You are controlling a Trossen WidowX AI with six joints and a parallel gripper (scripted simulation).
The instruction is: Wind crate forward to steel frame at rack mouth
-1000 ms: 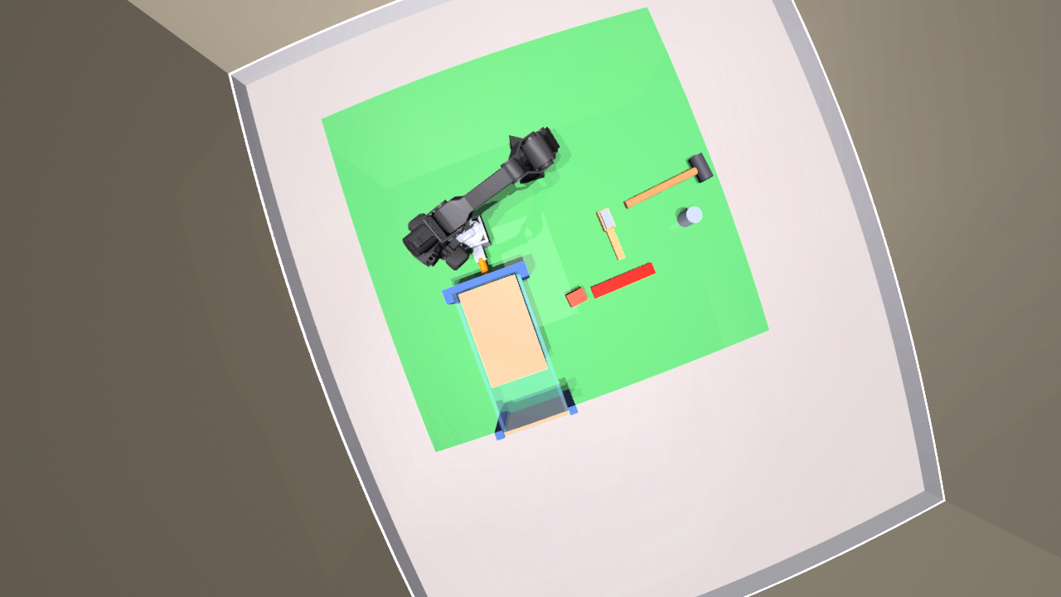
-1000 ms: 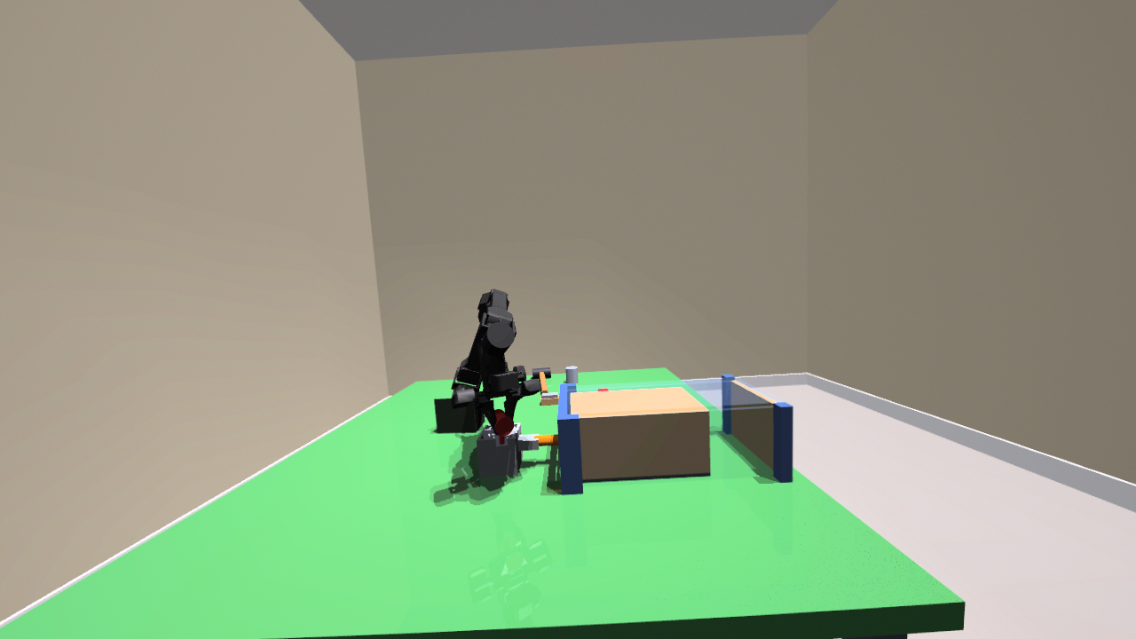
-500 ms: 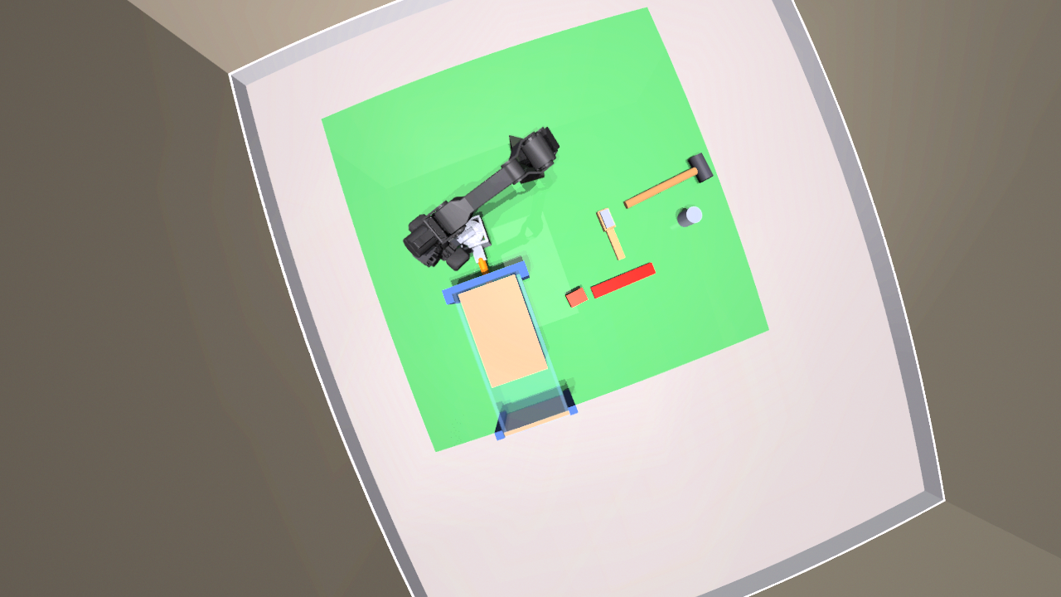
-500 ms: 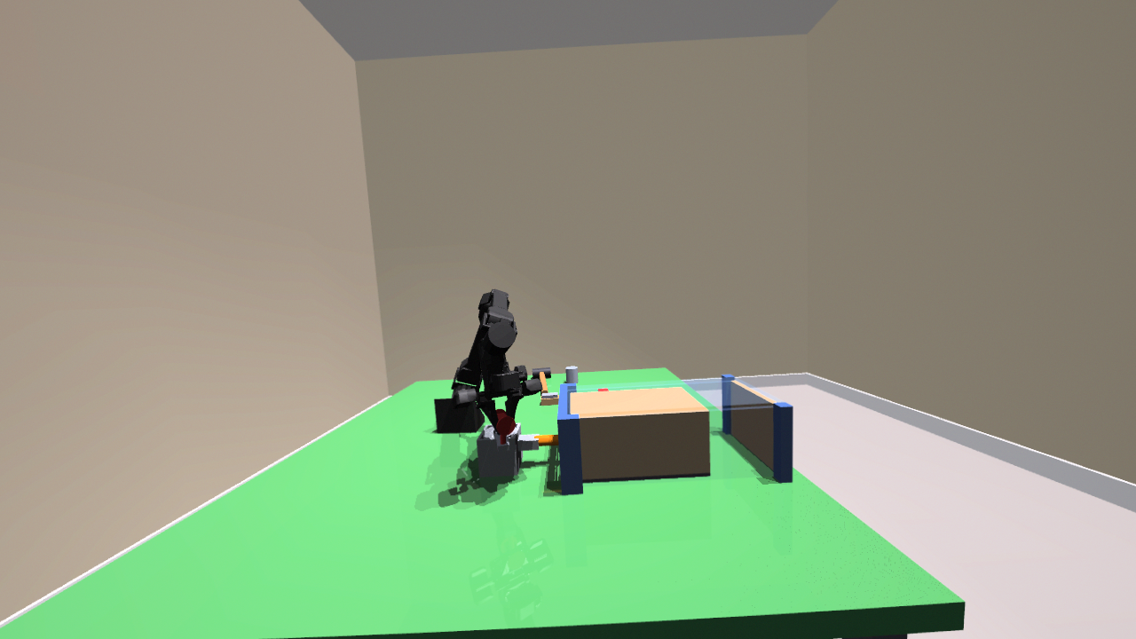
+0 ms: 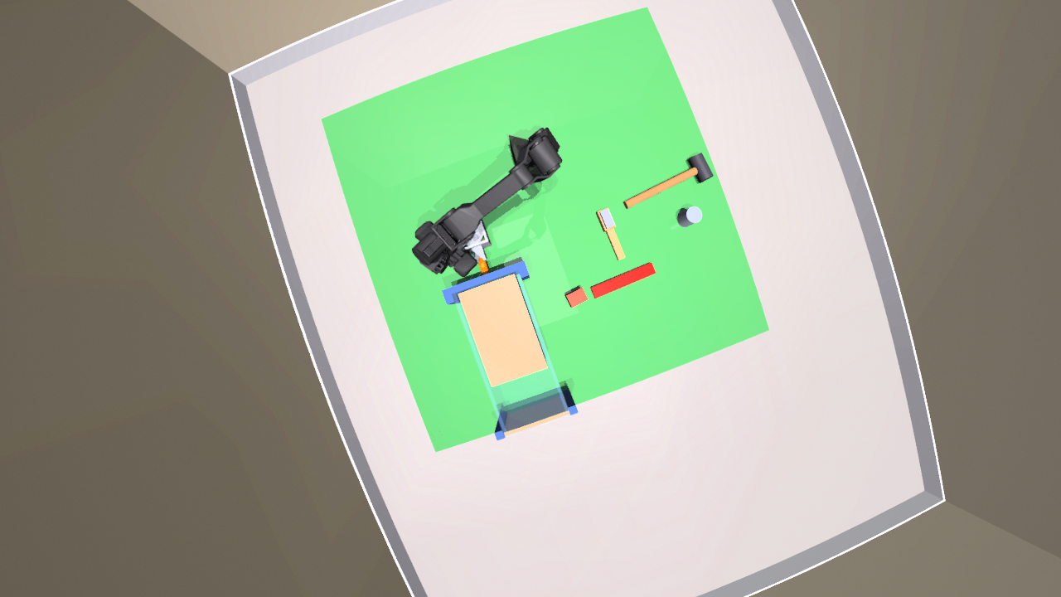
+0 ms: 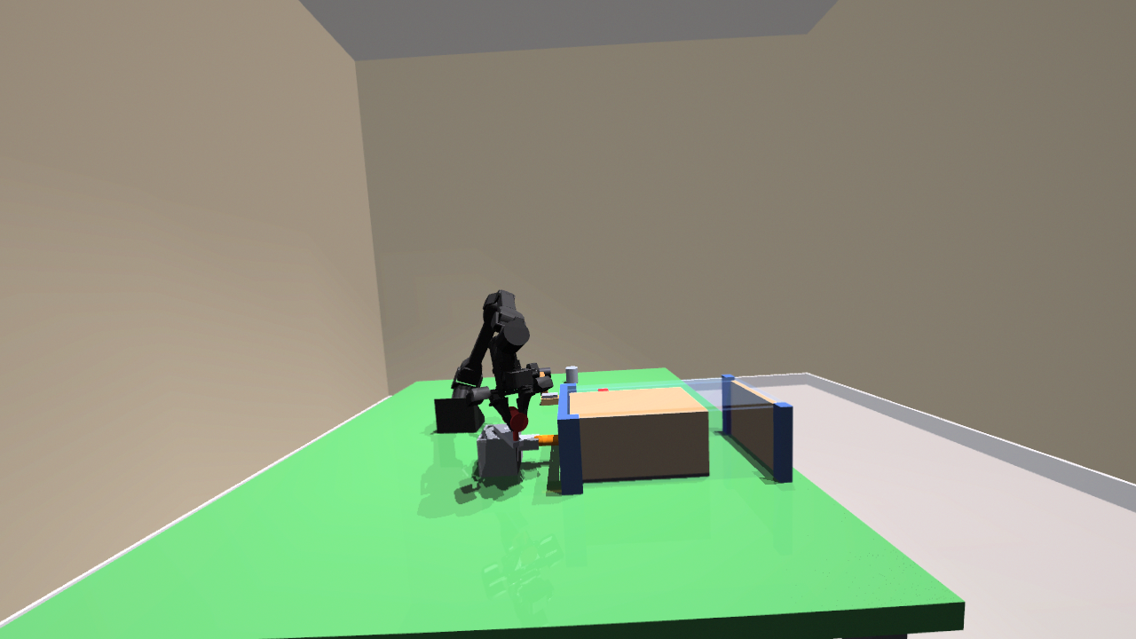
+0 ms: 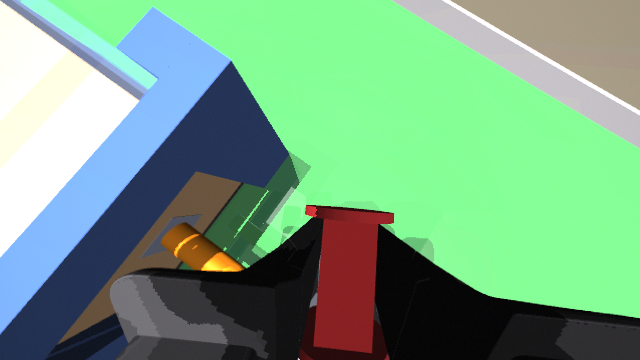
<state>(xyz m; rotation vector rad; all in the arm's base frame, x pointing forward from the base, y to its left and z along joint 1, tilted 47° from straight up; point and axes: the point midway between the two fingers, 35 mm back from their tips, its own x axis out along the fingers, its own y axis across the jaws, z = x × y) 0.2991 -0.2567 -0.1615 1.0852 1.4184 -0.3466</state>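
My gripper (image 6: 518, 406) (image 7: 342, 223) is shut on the red winch handle (image 6: 518, 421) (image 7: 346, 285), above the winch. The handle's shaft goes down to the top of the grey winch (image 5: 479, 239) (image 6: 498, 459); the hole itself is hidden. The orange strap (image 5: 483, 265) (image 6: 546, 439) (image 7: 199, 254) runs from the winch to the crate's front. The tan crate (image 5: 504, 330) (image 6: 643, 446) sits flat inside the clear-panelled cubby, close behind the blue steel frame (image 5: 449, 296) (image 6: 571, 456) (image 7: 240, 120). I cannot tell whether they touch.
In the top view, a mallet (image 5: 667, 186), a brush (image 5: 615, 239), a red bar (image 5: 622, 280), a small red block (image 5: 576, 298) and a grey cylinder (image 5: 693, 215) are on the green bench (image 5: 690, 297). Blue posts (image 5: 500, 434) (image 6: 783, 445) stand at the cubby's far end.
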